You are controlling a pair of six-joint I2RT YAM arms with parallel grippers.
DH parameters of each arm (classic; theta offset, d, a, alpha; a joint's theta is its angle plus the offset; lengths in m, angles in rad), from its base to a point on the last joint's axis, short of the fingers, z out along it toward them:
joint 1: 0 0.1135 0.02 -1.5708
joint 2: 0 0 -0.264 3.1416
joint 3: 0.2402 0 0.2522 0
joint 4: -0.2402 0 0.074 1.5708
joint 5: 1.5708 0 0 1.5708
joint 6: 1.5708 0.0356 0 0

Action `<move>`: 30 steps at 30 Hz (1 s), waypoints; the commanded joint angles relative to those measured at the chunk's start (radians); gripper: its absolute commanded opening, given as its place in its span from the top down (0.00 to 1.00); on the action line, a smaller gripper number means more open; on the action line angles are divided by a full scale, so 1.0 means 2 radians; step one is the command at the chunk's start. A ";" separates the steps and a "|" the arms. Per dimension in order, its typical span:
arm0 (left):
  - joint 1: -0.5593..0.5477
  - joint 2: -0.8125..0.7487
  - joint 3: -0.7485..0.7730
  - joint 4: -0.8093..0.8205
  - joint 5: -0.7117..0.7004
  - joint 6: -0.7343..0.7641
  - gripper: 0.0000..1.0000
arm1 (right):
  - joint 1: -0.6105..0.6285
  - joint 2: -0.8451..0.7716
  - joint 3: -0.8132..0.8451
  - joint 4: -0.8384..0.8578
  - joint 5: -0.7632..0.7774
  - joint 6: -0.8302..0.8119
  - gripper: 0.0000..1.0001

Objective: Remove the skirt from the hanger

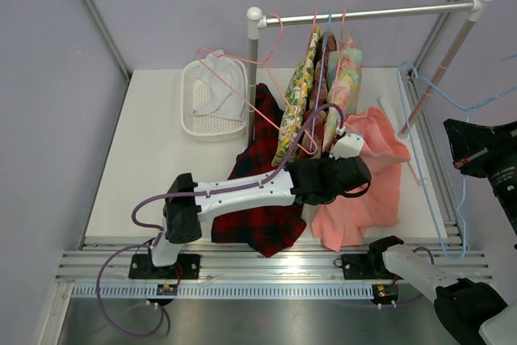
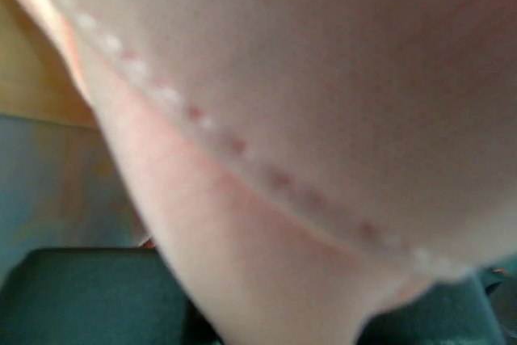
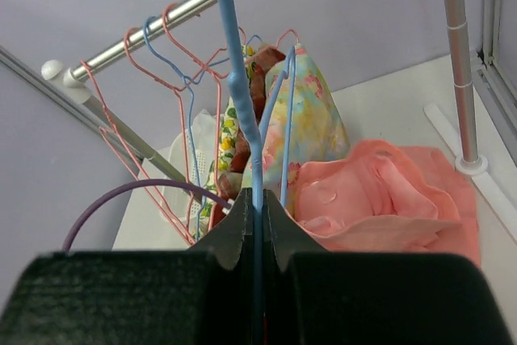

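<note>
A soft, crumpled pink skirt (image 1: 370,204) lies on the white counter (image 1: 153,151). The left claw (image 1: 359,177) sits over it. Its wrist view shows only blurred cloth and a stitched seam, so its grip cannot be told. The right claw (image 3: 257,228) pinches a thin blue wire hanger (image 3: 239,94).

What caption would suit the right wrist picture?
Right gripper clamps a blue wire hanger, crumpled pink garment beyond.

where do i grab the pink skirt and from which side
Pinch a raised fold near its left edge, coming down from the left. The skirt lies crumpled on the table, so its folds stand up and give something to pinch. The left gripper is at that edge, while the rack pole and the blue hanger in the right gripper crowd its right side.
</note>
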 commanded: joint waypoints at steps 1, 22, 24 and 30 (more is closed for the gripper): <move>-0.028 -0.016 -0.031 -0.020 0.027 -0.015 1.00 | -0.002 0.037 0.042 0.022 0.006 -0.032 1.00; -0.236 -0.304 -0.166 -0.389 -0.121 -0.336 1.00 | -0.002 0.174 -0.065 0.256 0.052 -0.131 1.00; -0.213 -0.317 -0.156 -0.389 -0.137 -0.315 1.00 | -0.002 0.202 -0.061 0.262 0.069 -0.139 1.00; -0.128 -0.321 -0.035 -0.389 -0.176 -0.168 1.00 | -0.022 0.235 -0.099 0.291 0.073 -0.139 1.00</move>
